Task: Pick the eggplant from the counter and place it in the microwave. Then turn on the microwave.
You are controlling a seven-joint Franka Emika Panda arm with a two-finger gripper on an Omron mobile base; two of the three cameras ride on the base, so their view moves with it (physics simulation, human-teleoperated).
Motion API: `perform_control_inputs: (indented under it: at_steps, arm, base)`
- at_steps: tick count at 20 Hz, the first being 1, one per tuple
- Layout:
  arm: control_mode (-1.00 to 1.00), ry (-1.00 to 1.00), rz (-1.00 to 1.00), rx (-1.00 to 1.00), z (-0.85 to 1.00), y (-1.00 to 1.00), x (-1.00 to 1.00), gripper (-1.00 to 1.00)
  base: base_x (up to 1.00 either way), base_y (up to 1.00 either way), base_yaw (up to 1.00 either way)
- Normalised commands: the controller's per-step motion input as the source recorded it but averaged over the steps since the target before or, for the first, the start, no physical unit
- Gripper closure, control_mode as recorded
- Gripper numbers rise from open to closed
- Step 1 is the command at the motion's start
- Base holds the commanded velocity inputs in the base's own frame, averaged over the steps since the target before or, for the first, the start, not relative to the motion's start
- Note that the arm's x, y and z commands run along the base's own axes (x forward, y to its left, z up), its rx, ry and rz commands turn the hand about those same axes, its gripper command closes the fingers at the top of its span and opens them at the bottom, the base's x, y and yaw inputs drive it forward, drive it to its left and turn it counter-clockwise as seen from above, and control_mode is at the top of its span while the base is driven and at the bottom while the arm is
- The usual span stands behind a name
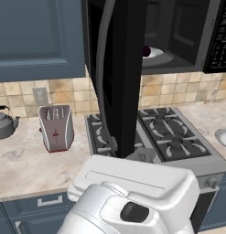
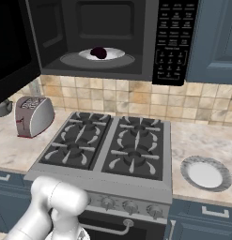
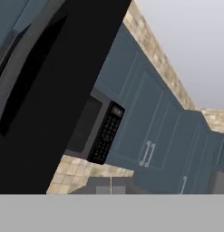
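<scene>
The eggplant (image 2: 98,52) lies on the white round plate (image 2: 116,54) inside the black microwave (image 2: 112,70), and its edge peeks past the door (image 1: 146,50). The microwave door (image 1: 116,68) stands wide open, swung out over the stove, with its long handle (image 1: 101,68) facing left. The keypad (image 2: 173,40) is on the microwave's right side. In the hand view the dark door (image 3: 41,90) is very close on the left, and the keypad (image 3: 106,133) lies further off. The beige counter (image 1: 23,160) runs either side of the stove.
A silver toaster (image 2: 33,116) and a grey kettle (image 1: 3,122) stand on the left counter. The gas stove (image 2: 112,145) sits under the microwave. A white plate (image 2: 205,173) rests on the right counter. Blue wall cabinets (image 3: 145,136) flank the microwave.
</scene>
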Motion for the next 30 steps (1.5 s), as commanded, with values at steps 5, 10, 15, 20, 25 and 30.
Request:
perform_control_inputs:
  at_steps: [5, 10, 15, 20, 25, 30]
  arm:
    - [-1.00, 0.00, -0.07, 0.00, -0.13, 0.27, 0.29, 1.00]
    - [-1.00, 0.00, -0.06, 0.00, -0.08, 0.17, 0.35, 1.00]
    - [-1.00, 0.00, -0.04, 0.00, -0.07, 0.18, 0.35, 1.00]
    - [-1.00, 0.00, -0.04, 0.00, -0.12, 0.27, 0.32, 1.00]
    - [-1.00, 0.00, -0.03, 0.00, -0.21, 0.35, 0.29, 1.00]
    - [-1.00, -0.01, -0.04, 0.00, -0.15, 0.32, 0.26, 1.00]
  base:
    - [0.00, 0.00, 0.00]
    - [0.00, 0.00, 0.00]
    - [0.00, 0.00, 0.00]
    - [0.00, 0.00, 0.00]
    - [0.00, 0.00, 0.00]
    - [0.00, 0.00, 0.00]
